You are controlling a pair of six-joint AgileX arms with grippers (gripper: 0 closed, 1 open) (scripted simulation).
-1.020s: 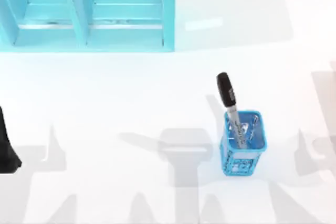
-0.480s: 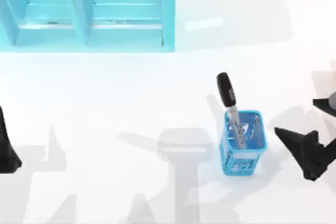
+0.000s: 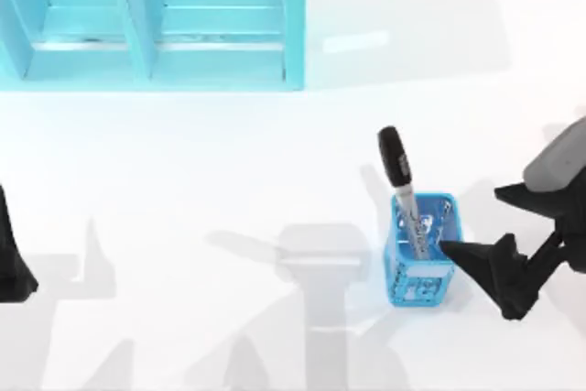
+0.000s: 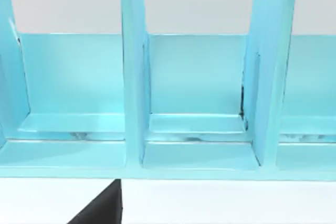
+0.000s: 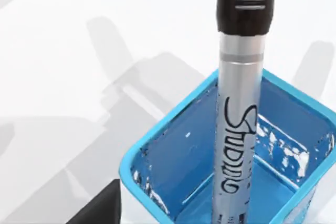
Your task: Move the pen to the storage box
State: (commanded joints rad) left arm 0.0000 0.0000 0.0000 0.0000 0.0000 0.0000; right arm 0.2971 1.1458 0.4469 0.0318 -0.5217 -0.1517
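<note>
**Mia:** Where is the pen (image 3: 403, 191) now?

**Sam:** It stands in the blue cup (image 3: 423, 254), on the right side of the surface (image 3: 229, 171). It leans a bit, and its black cap sticks out well above the cup's rim. The right wrist view shows the silver barrel going down inside the cup.

**Mia:** What has changed?

**Sam:** The right arm has come in from the right edge. A second ago it was not there at all. Half a second ago it was near the edge. Now the right end effector (image 3: 490, 267) is just beside the cup, with a dark tip almost at the cup's rim.

**Mia:** Does it hold anything?

**Sam:** No, it holds nothing. Its two fingers stand apart, one up and one low, so it looks open. The pen and the cup have not moved.

**Mia:** And the other arm?

**Sam:** The left end effector (image 3: 13, 258) sits parked at the left edge. One cannot tell if it is open or closed.

**Mia:** So what does this mean?

**Sam:** The job has only started. The arm seems to be lining up to grab the pen. The box (image 3: 156, 20) is far off at the top left, so the pen has a long way to go.
</note>
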